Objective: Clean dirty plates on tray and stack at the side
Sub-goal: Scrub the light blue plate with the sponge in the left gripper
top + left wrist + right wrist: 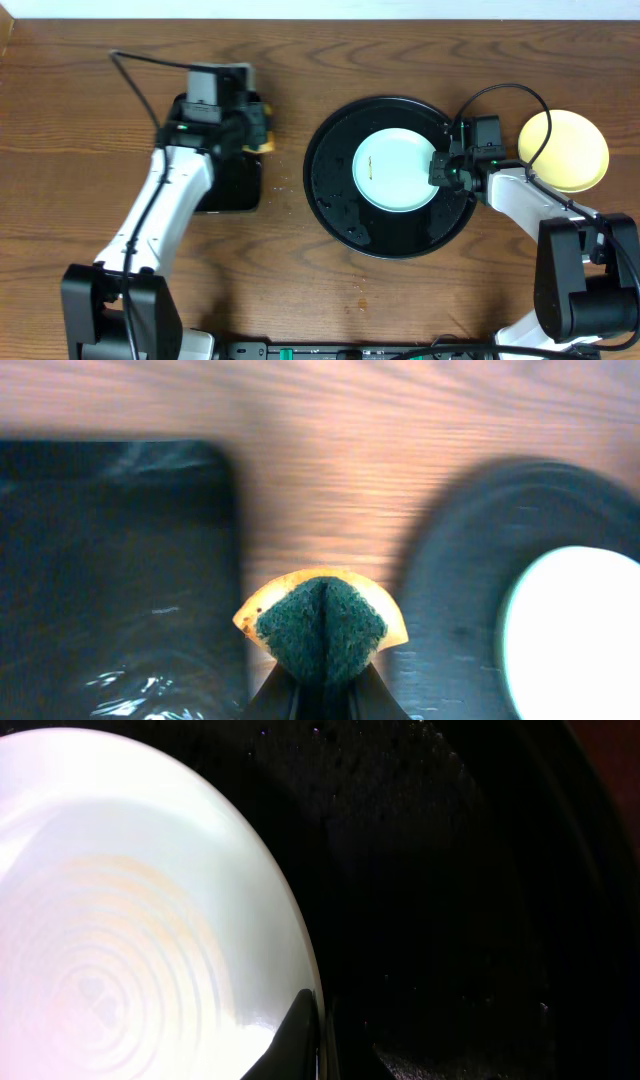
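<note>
Plate (pixel 397 170) on tray (pixel 333 200), rim in right jaws

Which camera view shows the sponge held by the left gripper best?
The left wrist view. There the sponge sits centre frame, folded, with its green scourer side facing the camera and a yellow edge behind, pinched by the left gripper. Overhead shows only a yellow sliver beside the arm. The right wrist view shows no sponge, only plate and tray.

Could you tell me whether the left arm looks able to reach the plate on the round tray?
Probably yes: only bare tabletop separates the left gripper, holding a sponge, from the tray; the right gripper holds the plate at its right rim.
</note>
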Controlling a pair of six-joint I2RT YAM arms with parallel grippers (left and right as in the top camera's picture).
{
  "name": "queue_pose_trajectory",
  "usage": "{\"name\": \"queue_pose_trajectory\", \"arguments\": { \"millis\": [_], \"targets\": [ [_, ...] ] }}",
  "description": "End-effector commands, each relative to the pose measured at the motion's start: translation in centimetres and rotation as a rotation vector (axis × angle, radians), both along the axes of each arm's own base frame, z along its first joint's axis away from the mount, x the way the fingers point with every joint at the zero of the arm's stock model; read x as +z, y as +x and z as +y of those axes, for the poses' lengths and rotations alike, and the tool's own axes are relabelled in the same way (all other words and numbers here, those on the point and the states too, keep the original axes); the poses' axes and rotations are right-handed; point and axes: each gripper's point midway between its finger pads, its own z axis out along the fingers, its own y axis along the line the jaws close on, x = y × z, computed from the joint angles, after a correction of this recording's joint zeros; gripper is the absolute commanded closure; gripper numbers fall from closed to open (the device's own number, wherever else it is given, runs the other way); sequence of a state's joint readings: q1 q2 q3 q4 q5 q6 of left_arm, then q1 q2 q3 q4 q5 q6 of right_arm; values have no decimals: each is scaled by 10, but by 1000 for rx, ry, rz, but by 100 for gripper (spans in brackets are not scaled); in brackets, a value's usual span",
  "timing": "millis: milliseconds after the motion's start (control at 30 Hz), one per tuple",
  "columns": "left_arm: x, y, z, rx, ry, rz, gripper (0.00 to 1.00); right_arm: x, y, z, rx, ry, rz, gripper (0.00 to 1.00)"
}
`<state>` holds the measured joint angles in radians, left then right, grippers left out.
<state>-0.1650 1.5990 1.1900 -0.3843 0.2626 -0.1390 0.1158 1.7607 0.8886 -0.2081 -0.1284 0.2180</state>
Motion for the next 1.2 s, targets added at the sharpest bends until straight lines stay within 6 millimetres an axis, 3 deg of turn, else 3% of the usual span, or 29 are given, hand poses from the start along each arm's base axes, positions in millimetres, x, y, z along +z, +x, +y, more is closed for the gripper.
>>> {"name": "queue_pose_trajectory", "arguments": {
  "millis": [0, 167, 267, 533, 700, 900, 1167],
  "targets": [
    [26, -8, -60, -118, -116, -14, 92, -6, -4, 4, 25, -4, 14, 99],
    [48, -17, -124, -225, -158, -30, 93, -6, -4, 5, 26, -5, 14, 99],
    [46, -22, -151, -263, -139, -32, 93, -6, -4, 5, 26, -5, 14, 99],
    [-22, -23, -197, -287, 6, -3, 93, -6, -4, 5, 26, -5, 14, 99],
    [-57, -14, -213, -289, 41, -15, 92, -6, -4, 5, 26, -5, 14, 99],
    [-97, -7, -204, -252, 127, 18, 93, -6, -4, 5, 26, -5, 14, 99],
    [-138, -14, -198, -289, 191, 78, 92, -6, -4, 5, 26, -5, 14, 99]
  ]
}}
